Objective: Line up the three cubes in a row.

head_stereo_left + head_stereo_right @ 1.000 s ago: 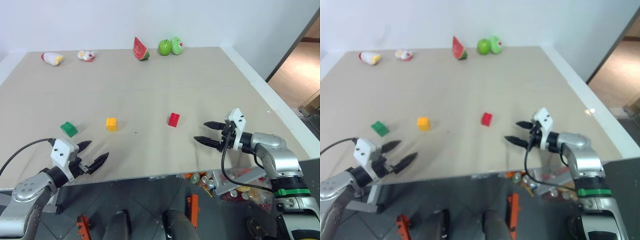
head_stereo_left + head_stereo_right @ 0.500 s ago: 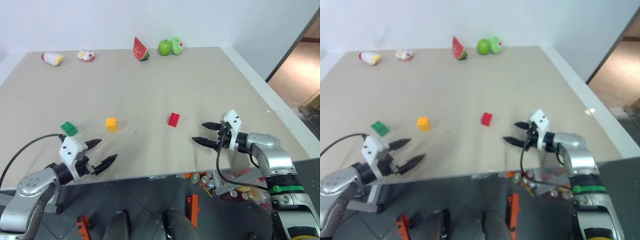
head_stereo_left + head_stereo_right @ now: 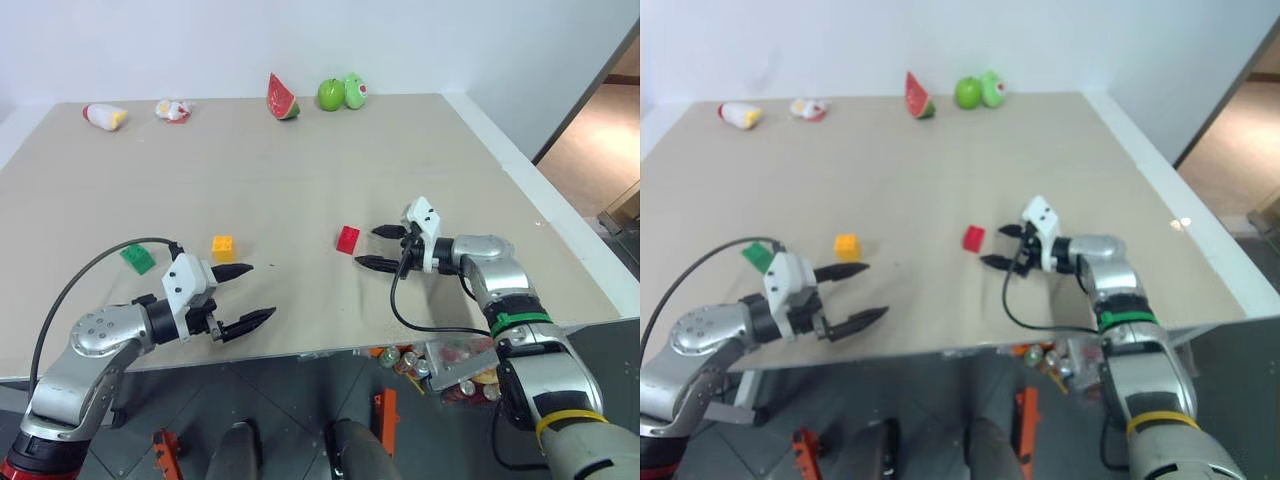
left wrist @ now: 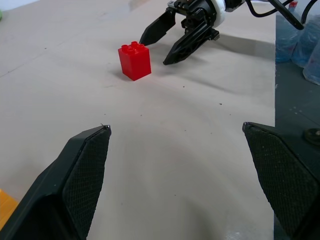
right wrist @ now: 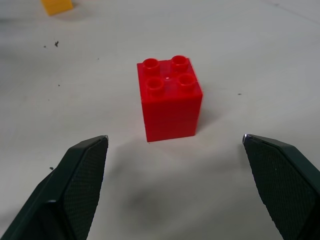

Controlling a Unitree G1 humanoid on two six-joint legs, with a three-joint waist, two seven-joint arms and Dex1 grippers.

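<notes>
Three studded cubes lie on the beige table (image 3: 300,170): a red cube (image 3: 348,239) (image 5: 170,97) in the middle, a yellow-orange cube (image 3: 223,247) to its left, and a green cube (image 3: 138,258) further left. My right gripper (image 3: 381,247) is open just right of the red cube, its fingers aimed at it with a small gap left. My left gripper (image 3: 247,295) is open near the table's front edge, below the yellow-orange cube, holding nothing. The left wrist view shows the red cube (image 4: 134,60) ahead with the right gripper (image 4: 159,46) beside it.
At the table's far edge stand a watermelon slice (image 3: 282,97), a green apple (image 3: 331,94) with another green toy beside it, and two small toys (image 3: 104,116) (image 3: 174,110) at the far left. The table's right edge (image 3: 540,190) drops to the floor.
My right gripper has moved left, close up to the red cube. My left gripper has moved right and up along the front edge. All three cubes lie where they were.
</notes>
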